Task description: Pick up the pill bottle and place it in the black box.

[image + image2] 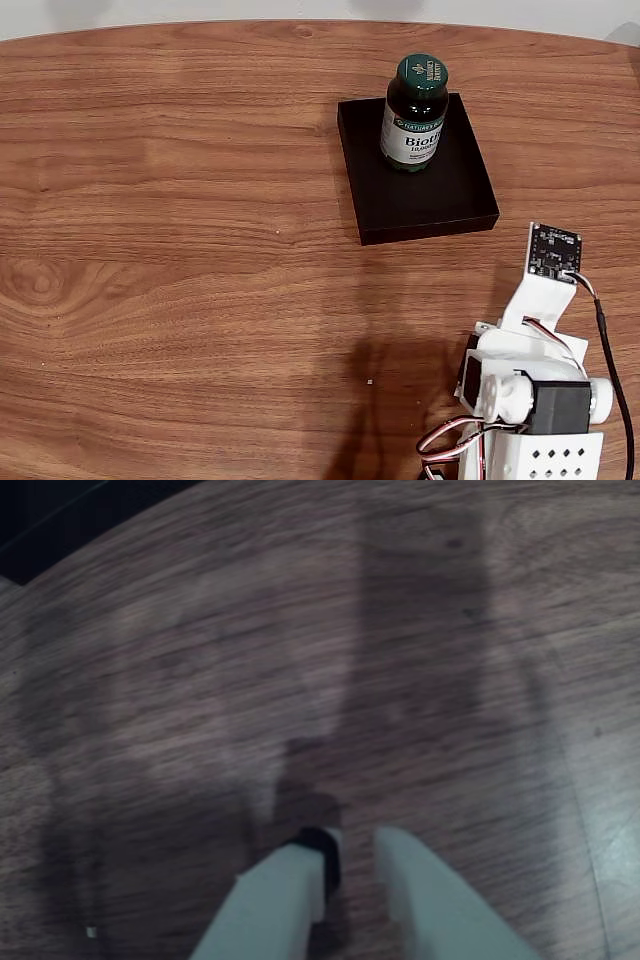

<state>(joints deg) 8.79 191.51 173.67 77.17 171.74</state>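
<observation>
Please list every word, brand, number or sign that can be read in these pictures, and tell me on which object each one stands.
"NATURE'S BOUNTY": on the green cap of the pill bottle, small but legible.
"NATURE'S BOUNTY": again on the dark band at the top of the white label, very small.
"Bioti": large on the white label; the word is cut off by the bottle's curve.
Small line under it: too small to read.
Circuit board on the arm: no legible marking.

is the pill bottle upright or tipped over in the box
Upright: in the fixed view the pill bottle stands cap-up inside the black box, near its far edge.

A wooden table (180, 250) with a pale wall strip (300, 10) behind it.
</observation>
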